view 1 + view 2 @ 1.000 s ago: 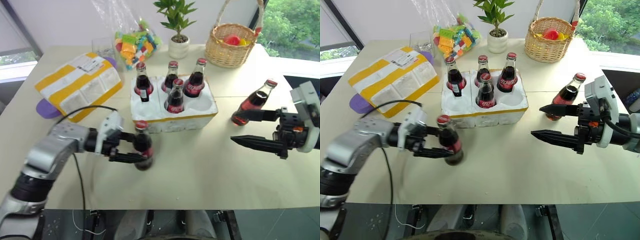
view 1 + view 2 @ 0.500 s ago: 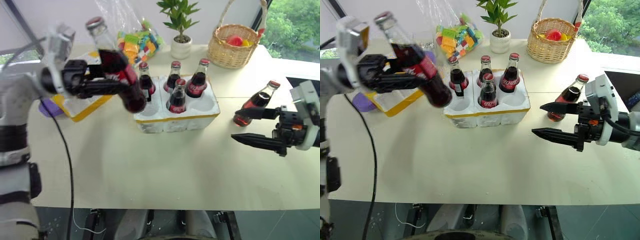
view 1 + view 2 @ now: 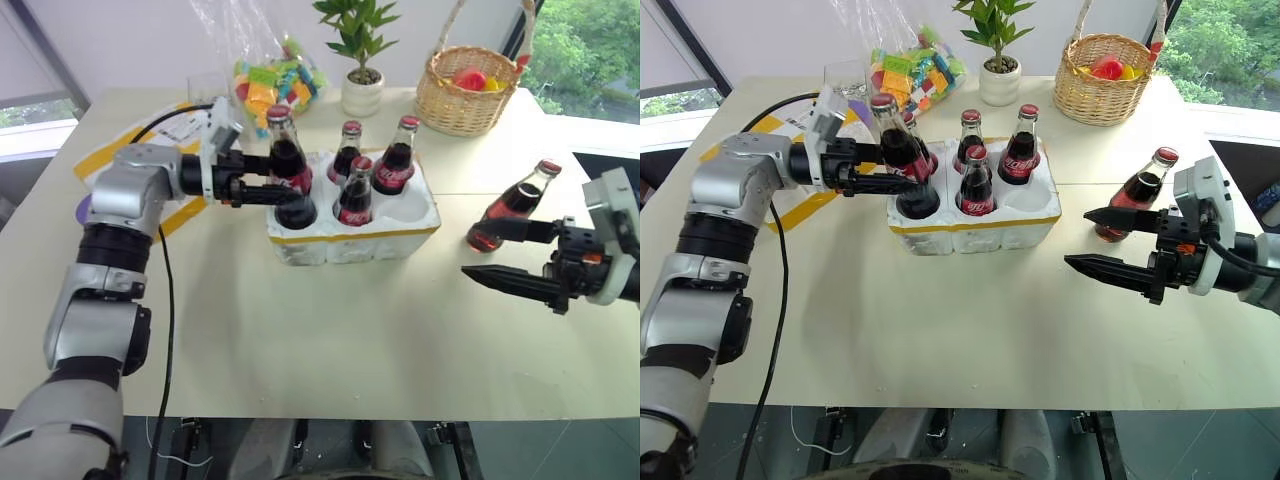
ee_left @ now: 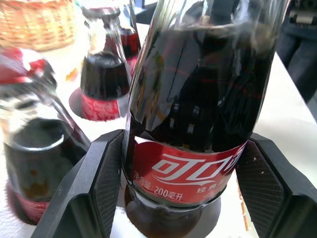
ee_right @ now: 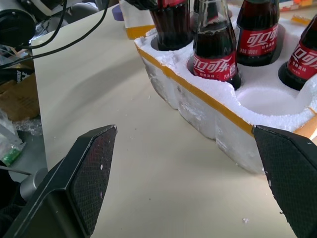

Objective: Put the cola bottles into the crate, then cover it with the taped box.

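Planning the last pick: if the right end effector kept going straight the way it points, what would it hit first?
Likely the crate, at its near right corner; the bare table lies between. The right end effector is open; depth is uncertain.

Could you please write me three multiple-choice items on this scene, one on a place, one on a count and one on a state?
1. Where is the bottle outside the crate?
A. in the wicker basket
B. on the table by the right gripper
C. on the taped box

2. How many cola bottles are in view?
A. four
B. six
C. eight

3. What is the left gripper doing?
A. hanging open
B. gripping a bottle at a crate well
C. lifting the box

Key: 1 B, the bottle stands beside that open gripper; 2 B, five at the crate, one apart; 3 B, its fingers clamp the label.
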